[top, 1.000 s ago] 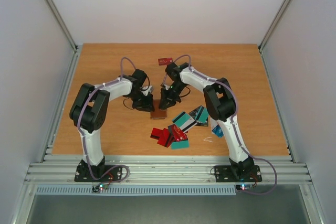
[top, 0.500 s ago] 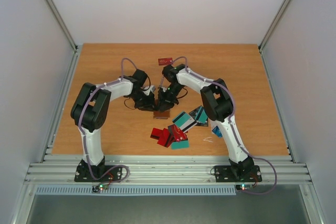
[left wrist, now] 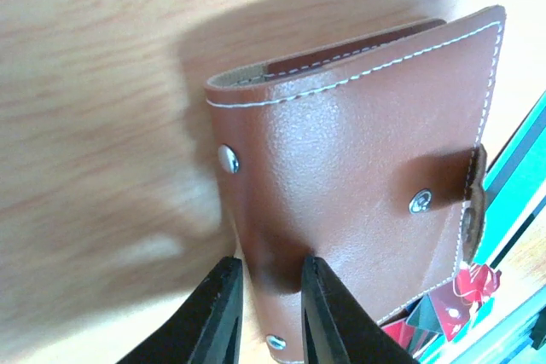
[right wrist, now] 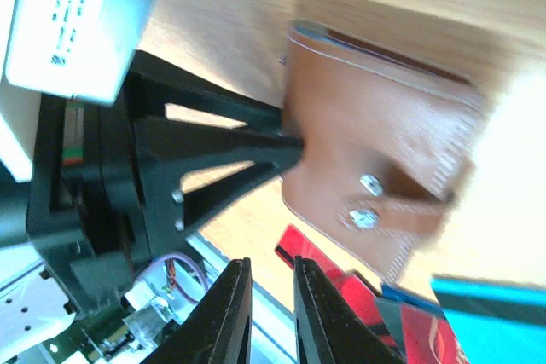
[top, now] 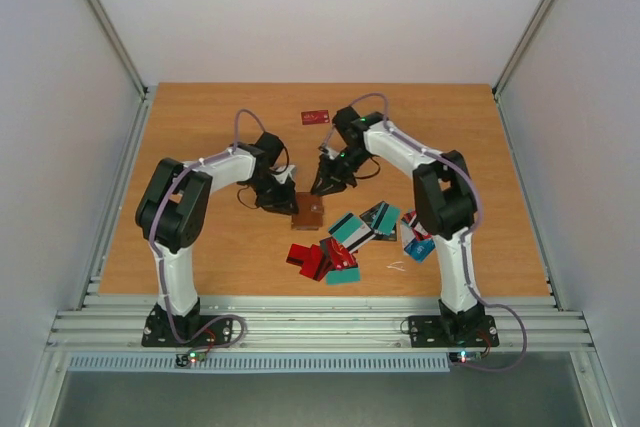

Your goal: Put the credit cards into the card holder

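Note:
The brown card holder [top: 308,212] lies at mid table; its stitched face and studs fill the left wrist view [left wrist: 358,168]. My left gripper [top: 287,203] is slightly open on its left edge, with the leather between the fingers [left wrist: 223,313]. My right gripper [top: 324,185] hovers just beyond the holder, nearly shut and holding nothing; its view shows the holder [right wrist: 384,134] below it. Credit cards in red, teal and blue lie in a loose pile [top: 335,247] right in front of the holder. One dark red card [top: 316,116] lies alone farther back.
More cards lie by the right arm, among them a blue one [top: 418,245]. The left gripper's black body [right wrist: 171,176] sits close beside the holder in the right wrist view. White walls and metal rails enclose the wooden table [top: 200,147].
My right gripper has pulled back from the card holder, up and toward the far right. The left gripper stays on the holder, which has shifted slightly right.

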`<state>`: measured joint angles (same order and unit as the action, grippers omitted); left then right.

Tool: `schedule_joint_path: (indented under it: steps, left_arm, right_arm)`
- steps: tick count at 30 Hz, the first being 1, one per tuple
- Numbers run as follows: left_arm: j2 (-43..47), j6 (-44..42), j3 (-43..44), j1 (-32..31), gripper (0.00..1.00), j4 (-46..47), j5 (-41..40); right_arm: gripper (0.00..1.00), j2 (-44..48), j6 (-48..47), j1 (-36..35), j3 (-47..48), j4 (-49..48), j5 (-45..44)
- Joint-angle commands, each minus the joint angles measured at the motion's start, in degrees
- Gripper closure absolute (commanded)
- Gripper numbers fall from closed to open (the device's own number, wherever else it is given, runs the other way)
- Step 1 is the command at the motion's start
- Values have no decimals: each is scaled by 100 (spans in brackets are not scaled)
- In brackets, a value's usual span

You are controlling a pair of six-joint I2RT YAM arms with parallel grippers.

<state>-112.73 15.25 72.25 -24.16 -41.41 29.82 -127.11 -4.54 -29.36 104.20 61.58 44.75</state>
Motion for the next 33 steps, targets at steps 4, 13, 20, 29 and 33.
schedule_joint_path:
  steps: [4,13,20,29,33]
  left_arm:
    - [544,-200,268,-27,76,-723,-223]
    - [833,-116,347,-59,71,-623,267]
    - [358,-22,531,-178,69,-249,645]
    - [-121,304,523,-352,73,160,569]
    - [-83,434,344,-352,73,411,469]
  right_arm:
    - [87,880,359,326,-1601,-1107,50]
    - [94,850,1022,309,-2439,-2209,236]
    - [94,709,983,309,-2326,-2249,272]
    - [94,521,902,309,-2193,-2196,365]
    - [95,464,895,300,-2120,-2172,392]
